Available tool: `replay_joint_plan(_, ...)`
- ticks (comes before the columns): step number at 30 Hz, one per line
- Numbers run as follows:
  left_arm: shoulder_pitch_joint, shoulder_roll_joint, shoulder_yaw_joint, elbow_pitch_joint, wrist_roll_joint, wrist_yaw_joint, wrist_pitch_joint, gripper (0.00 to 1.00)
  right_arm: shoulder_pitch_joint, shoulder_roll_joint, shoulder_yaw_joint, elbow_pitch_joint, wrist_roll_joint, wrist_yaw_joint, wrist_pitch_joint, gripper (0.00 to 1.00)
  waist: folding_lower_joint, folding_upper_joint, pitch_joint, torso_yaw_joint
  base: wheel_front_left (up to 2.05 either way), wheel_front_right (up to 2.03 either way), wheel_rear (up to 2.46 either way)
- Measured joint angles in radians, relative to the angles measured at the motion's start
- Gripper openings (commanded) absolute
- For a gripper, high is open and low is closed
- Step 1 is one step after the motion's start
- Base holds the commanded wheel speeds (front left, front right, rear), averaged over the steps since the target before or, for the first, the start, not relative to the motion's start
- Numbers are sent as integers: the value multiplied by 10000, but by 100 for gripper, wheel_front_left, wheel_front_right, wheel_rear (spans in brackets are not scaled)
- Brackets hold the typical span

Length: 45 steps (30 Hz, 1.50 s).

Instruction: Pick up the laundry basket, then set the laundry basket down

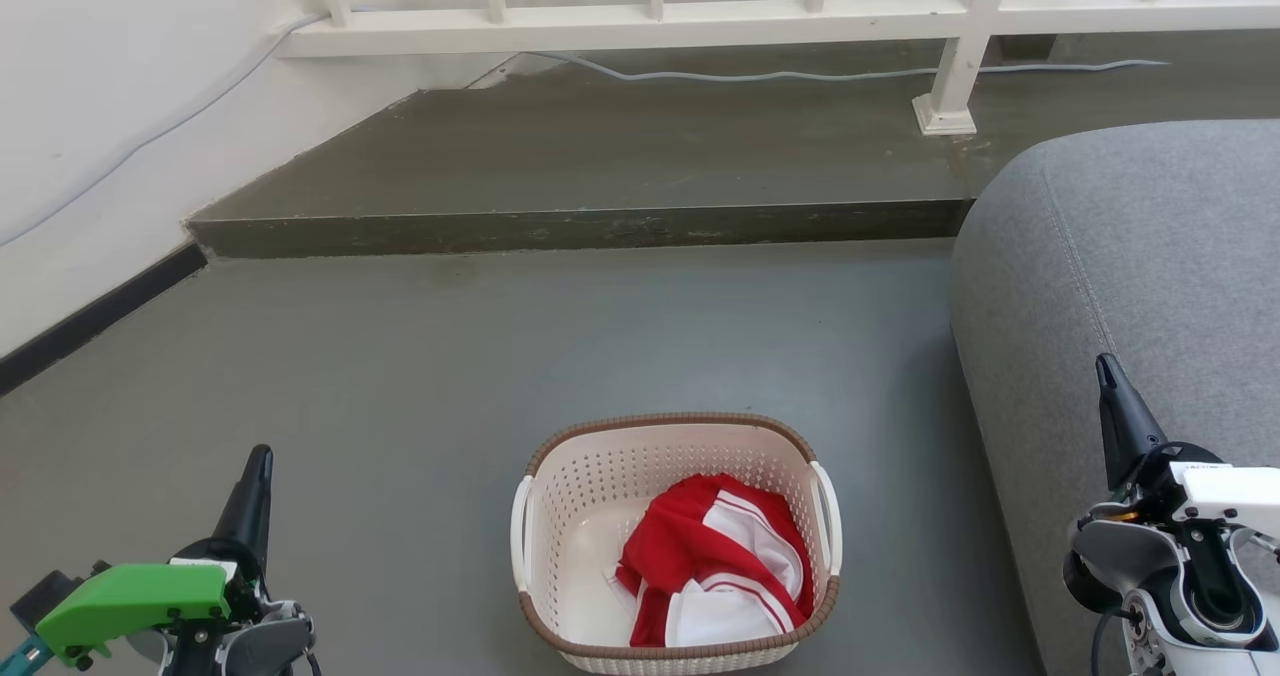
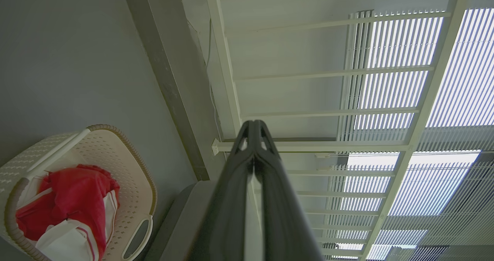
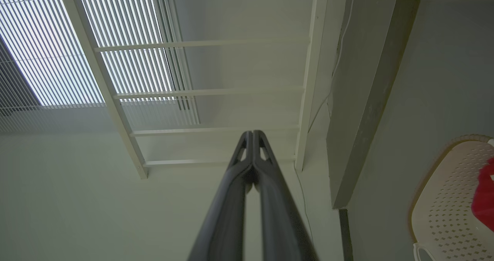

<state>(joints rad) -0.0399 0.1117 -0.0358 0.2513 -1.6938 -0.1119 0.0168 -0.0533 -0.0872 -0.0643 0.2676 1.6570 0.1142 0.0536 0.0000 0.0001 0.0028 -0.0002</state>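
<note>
Laundry basket (image 1: 585, 481) upright on the grey floor (image 1: 400, 356), low in the middle of the head view, between the two grippers and touching neither; inside it a red and white garment (image 1: 705, 546), bunched toward the right half. Left gripper (image 1: 259, 459) at lower left, fingers pressed together, holding nothing; right gripper (image 1: 1106, 368) at lower right, in front of the grey sofa (image 1: 1130, 256), likewise closed tip to tip and empty. Beyond, a low step (image 1: 600, 156) and a white railing (image 1: 650, 28).

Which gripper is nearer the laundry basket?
Left, slightly. The left gripper sits left of the laundry basket; the right gripper is farther off to its right, over the sofa.
</note>
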Motion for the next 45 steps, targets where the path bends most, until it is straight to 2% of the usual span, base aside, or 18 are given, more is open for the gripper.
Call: replay_joint_plan(45, -49, -8, 31, 171, 0, -71, 17, 0, -8, 46, -42, 81, 0, 2, 15, 0, 0, 0, -5, 1, 0, 0, 0)
